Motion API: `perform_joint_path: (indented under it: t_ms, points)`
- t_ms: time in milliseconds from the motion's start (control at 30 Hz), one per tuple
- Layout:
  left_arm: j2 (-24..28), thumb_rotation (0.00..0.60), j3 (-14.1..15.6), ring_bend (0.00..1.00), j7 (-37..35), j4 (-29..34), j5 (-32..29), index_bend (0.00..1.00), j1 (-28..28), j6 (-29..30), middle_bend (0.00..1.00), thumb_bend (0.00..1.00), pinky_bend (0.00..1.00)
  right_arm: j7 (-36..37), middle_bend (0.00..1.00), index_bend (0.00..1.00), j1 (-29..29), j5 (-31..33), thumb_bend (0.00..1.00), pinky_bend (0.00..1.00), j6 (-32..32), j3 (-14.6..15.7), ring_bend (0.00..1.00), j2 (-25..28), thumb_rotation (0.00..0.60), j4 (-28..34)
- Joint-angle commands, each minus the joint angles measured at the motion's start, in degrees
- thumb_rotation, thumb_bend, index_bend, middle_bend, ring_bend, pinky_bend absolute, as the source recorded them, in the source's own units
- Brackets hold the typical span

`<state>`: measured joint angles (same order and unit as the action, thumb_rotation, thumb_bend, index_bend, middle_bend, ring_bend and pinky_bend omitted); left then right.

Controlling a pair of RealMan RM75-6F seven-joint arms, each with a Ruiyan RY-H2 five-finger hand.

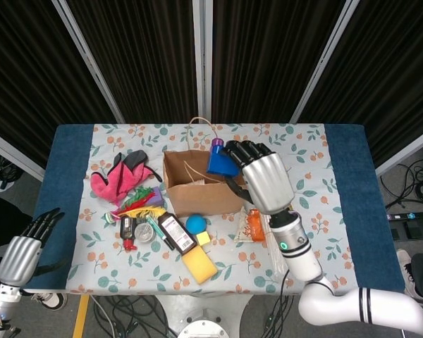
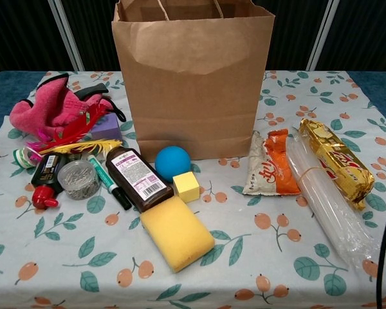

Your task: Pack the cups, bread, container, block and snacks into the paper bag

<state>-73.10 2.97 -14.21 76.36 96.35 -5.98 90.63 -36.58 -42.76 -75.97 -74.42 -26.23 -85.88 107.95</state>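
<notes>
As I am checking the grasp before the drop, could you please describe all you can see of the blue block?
The blue block is a plastic-looking toy brick with a purple stud at its top. The right hand holds it over the right end of the open paper bag, dark fingers curled across its right side. It looks tilted and lifted clear of the table. Only the head view shows it.

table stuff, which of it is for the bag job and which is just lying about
For the job:
paper bag
blue block, held by the right hand over the bag
stacked clear cups
orange snack pack
gold snack pack

Lying about:
pink cloth
brown bottle
blue ball
yellow sponge
</notes>
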Motion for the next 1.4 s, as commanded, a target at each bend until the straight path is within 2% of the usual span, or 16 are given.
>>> perform_joint_path:
  t_ms: [33,200,267,333,400,533,733,933,1133,1267,1400]
  points:
    - [0.02,0.600,-0.12,0.13,-0.19,-0.12,-0.24,0.14,-0.01,-0.12,0.17,0.19,0.24,-1.07,0.56,0.65,-2.16,1.98,0.26,0.52,1.18,-0.36,0.48,-2.48,0.600,-3.32]
    - [-0.07,0.600,-0.36,0.13,-0.67,-0.45,-0.60,0.14,-0.21,-0.47,0.17,0.19,0.24,-0.76,0.54,0.65,-3.42,3.38,0.26,0.50,1.51,0.22,0.47,-3.79,0.600,-5.88]
    - [-0.16,0.600,-0.33,0.13,-0.74,-0.56,-0.60,0.14,-0.25,-0.56,0.18,0.19,0.24,-0.64,0.51,0.61,-3.60,3.92,0.22,0.46,1.83,0.65,0.44,-3.67,0.600,-6.19]
    - [-0.25,0.600,-0.28,0.13,-0.87,-0.76,-0.61,0.14,-0.24,-0.64,0.17,0.19,0.24,-0.45,0.46,0.53,-3.61,4.98,0.16,0.38,2.68,1.04,0.38,-3.07,0.600,-5.78]
    - [-0.36,0.600,-0.26,0.13,-0.95,-0.88,-0.63,0.14,-0.23,-0.66,0.17,0.19,0.24,-0.21,0.40,0.40,-3.62,6.12,0.07,0.28,3.63,1.30,0.29,-2.03,0.600,-5.05]
    - [-0.42,0.600,-0.20,0.13,-0.94,-0.94,-0.64,0.14,-0.12,-0.57,0.18,0.19,0.24,-0.12,0.32,0.25,-3.67,7.05,0.04,0.16,3.81,1.64,0.19,-0.99,0.600,-4.19]
    - [-0.25,0.600,-0.10,0.13,-0.66,-0.60,-0.33,0.14,-0.08,-0.33,0.17,0.19,0.24,0.83,0.30,0.21,-3.07,6.17,0.04,0.15,1.63,1.82,0.17,0.10,0.600,-2.72]
    - [-0.03,0.600,-0.08,0.13,-0.19,0.15,-0.18,0.14,0.00,-0.06,0.18,0.19,0.24,2.59,0.30,0.21,1.26,2.58,0.05,0.15,-3.51,3.10,0.17,4.87,0.600,3.27]
    - [-0.06,0.600,0.08,0.13,-0.07,0.75,0.17,0.14,-0.21,-0.33,0.17,0.19,0.24,5.42,0.30,0.21,10.77,0.83,0.01,0.14,-6.50,9.34,0.17,16.49,0.600,9.50]
    - [-0.40,0.600,0.00,0.13,0.31,1.16,0.29,0.14,-0.53,-0.71,0.17,0.19,0.24,11.84,0.30,0.21,15.80,-1.60,0.00,0.14,-5.46,14.96,0.17,22.02,0.600,8.30]
    - [-0.72,0.600,0.20,0.13,0.78,1.20,0.51,0.14,-0.64,-1.00,0.17,0.19,0.24,17.51,0.30,0.21,18.32,-4.86,0.00,0.14,-3.41,19.75,0.17,22.79,0.600,4.83]
